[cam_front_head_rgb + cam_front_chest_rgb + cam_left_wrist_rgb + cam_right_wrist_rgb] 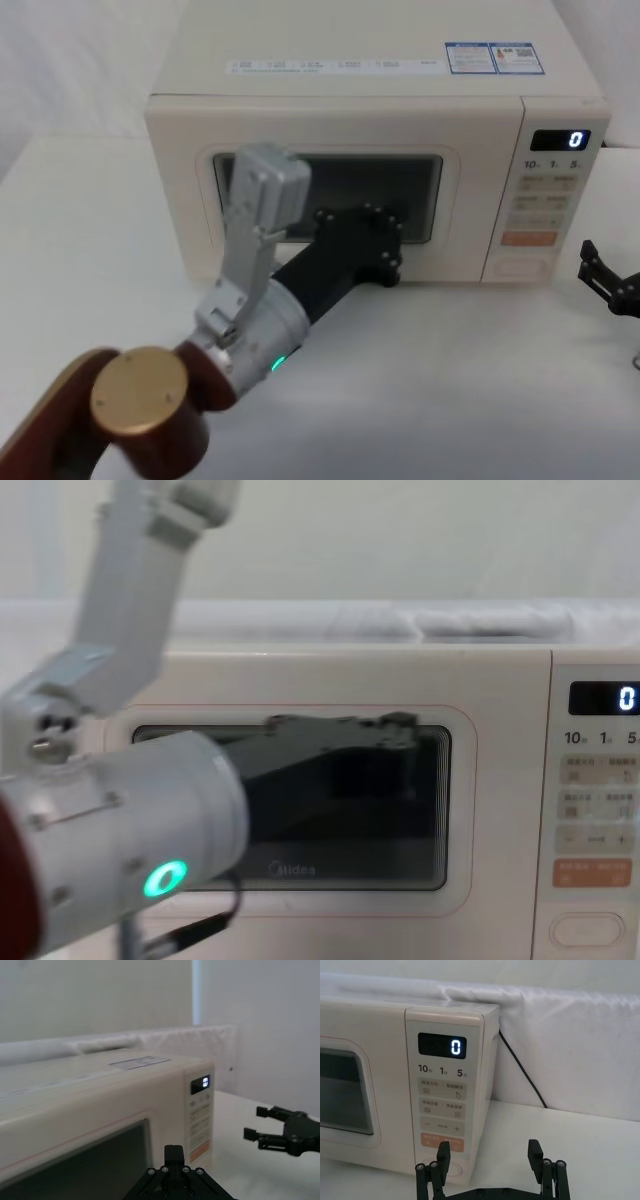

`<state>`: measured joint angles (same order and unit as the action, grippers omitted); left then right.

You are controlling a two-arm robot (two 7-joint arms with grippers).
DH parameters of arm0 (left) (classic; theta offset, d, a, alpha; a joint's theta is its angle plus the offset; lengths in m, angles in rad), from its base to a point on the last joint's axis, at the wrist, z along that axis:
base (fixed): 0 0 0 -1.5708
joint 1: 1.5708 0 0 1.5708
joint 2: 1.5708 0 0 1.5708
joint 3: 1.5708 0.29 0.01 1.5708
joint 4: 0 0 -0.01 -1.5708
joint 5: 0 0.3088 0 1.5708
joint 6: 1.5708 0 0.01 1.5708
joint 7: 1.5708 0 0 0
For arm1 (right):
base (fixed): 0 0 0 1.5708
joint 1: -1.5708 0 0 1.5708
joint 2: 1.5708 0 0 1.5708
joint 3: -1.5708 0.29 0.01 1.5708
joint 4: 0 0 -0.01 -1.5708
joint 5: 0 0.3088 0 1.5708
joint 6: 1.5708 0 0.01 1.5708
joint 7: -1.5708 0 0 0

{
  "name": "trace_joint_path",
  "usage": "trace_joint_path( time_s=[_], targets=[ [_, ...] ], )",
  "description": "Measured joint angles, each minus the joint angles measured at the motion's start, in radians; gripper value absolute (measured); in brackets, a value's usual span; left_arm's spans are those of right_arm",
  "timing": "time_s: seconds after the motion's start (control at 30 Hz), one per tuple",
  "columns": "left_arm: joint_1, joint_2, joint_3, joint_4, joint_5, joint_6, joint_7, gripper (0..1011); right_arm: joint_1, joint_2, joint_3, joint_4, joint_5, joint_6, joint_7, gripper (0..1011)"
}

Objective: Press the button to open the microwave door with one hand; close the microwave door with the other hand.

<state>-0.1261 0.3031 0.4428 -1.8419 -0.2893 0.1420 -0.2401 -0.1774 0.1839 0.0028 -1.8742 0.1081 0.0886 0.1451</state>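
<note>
Head view has the left gripper (pixel 385 250) reaching forward on its silver wrist with the green ring, its black body against the microwave door (pixel 330 205), low on the dark window; whether its fingers are open or closed I cannot tell. That door sits flush with the cream microwave (pixel 370 80), closed, on the white table (pixel 450 380). At the bottom of the control panel (pixel 541 195), under the orange key (pixel 528 238), lies the wide cream button (pixel 523 267). Right of the microwave, the right gripper (pixel 608 282) hangs over the table, apart from the panel, and the right wrist view shows its two black fingers (pixel 443 1152) spread wide with nothing between them, pointed toward the panel's lower end
</note>
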Motion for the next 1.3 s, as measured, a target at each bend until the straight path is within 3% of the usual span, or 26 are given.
trace_joint_path(
  time_s=[0.33,0.6,0.83,1.3],
  targets=[
    [0.173,0.051,-0.11,-0.15,0.031,-0.001,0.059,0,0.0,0.0,0.0,0.0,0.0,0.0,0.0,1002],
    [0.293,0.053,-0.208,-0.214,0.078,-0.034,0.145,0,0.0,0.0,0.0,0.0,0.0,0.0,0.0,1002],
    [0.376,0.049,-0.303,-0.2,0.101,-0.074,0.189,0,0.0,0.0,0.0,0.0,0.0,0.0,0.0,1002],
    [0.419,0.018,-0.418,-0.081,0.099,-0.179,0.195,0,0.0,0.0,0.0,0.0,0.0,0.0,0.0,1002]
  ],
)
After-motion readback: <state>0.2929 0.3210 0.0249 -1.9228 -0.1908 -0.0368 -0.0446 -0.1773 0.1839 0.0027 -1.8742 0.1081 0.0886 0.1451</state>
